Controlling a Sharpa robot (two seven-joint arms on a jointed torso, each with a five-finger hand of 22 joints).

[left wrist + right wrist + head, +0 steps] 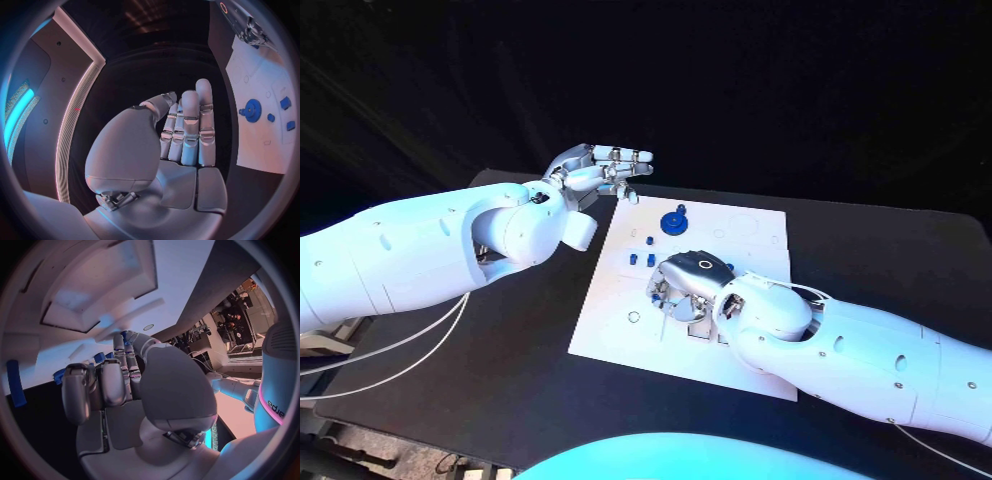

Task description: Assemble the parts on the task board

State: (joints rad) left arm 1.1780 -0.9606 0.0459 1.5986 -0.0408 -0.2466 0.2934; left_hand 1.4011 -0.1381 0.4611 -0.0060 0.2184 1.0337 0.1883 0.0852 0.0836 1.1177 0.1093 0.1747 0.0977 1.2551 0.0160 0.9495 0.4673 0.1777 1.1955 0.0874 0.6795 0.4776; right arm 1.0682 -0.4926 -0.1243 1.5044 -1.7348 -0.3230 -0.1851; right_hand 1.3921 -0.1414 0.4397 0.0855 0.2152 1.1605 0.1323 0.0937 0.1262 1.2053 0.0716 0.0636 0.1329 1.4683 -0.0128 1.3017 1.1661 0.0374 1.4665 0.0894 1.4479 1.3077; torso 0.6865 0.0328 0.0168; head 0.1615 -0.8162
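Note:
The white task board (629, 338) lies in the middle of the black table. On its far half stands a blue gear (675, 220) (252, 110), with small blue parts (643, 258) (285, 103) beside it. My left hand (596, 172) (181, 135) hovers above the board's far left corner, fingers straight and together, thumb folded in, holding nothing. My right hand (687, 285) (119, 380) hovers over the board's middle with its fingers curled down. A small blue part (125, 335) (658, 297) sits pinched between its thumb and a fingertip, above the board (37, 347).
Black table (502, 330) surrounds the board on all sides. Empty round and square recesses mark the board's near left and far right areas. In the right wrist view a long blue bar (15, 382) lies at the board's edge. White cables hang under my left arm.

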